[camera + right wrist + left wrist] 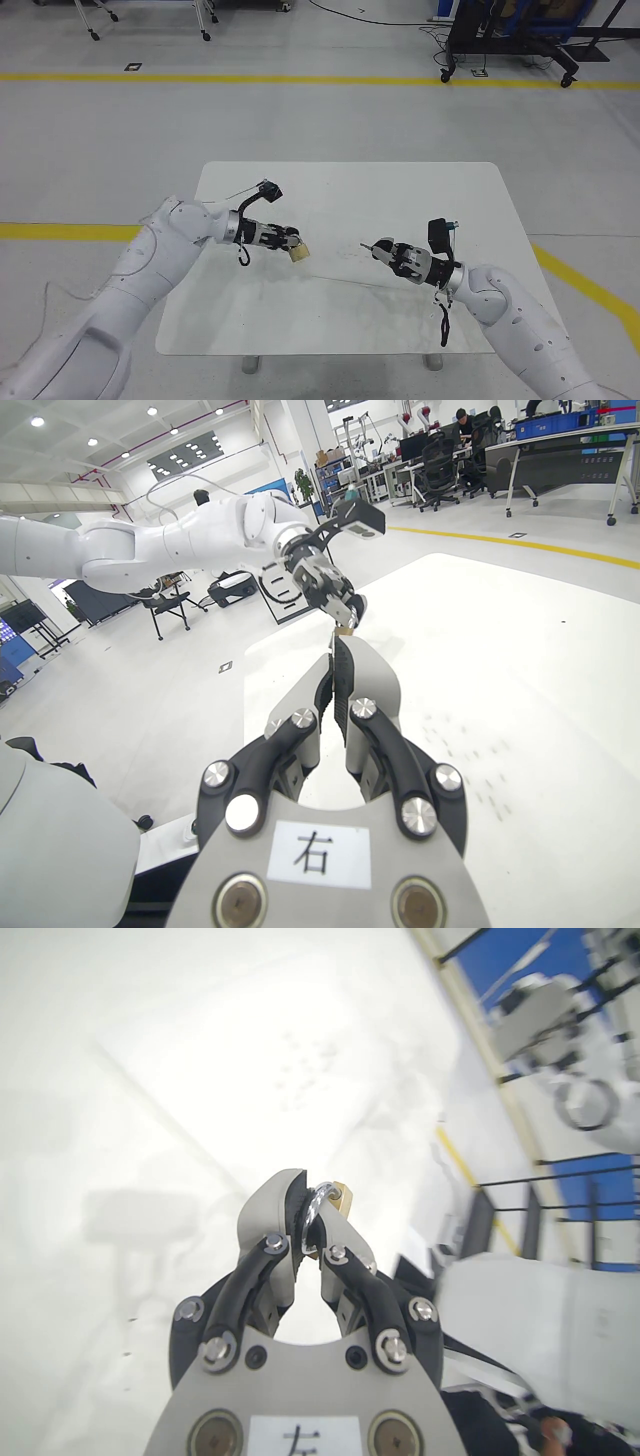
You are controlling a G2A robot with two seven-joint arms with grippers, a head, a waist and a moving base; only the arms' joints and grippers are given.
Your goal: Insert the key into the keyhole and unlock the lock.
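Brass-bodied small padlock point(299, 254) hangs from the left pincer point(291, 242), over the near-left part of the white rectangular counter point(420, 190). In the left wrist view the 2 ribbed fingers are clenched on the padlock's silver shackle point(310, 1218). The brass body juts out past the fingertips on the side away from the wrist. The padlock is held above the counter, not touching it.

From the opposite side, the right pincer point(382, 248) is over the near-right part of the counter, its tips turned toward the padlock. It is clamped shut on a thin silver key point(366, 245), whose narrow blade sticks out ahead of the fingertips and aims at the brass body. In the right wrist view the black pads meet closely around it.

Key and padlock are apart, with a stretch of bare white counter between them in the top view. The 2 pincers face each other roughly on 1 line.

Yellow floor tape point(300, 78) runs across the grey floor beyond the counter.
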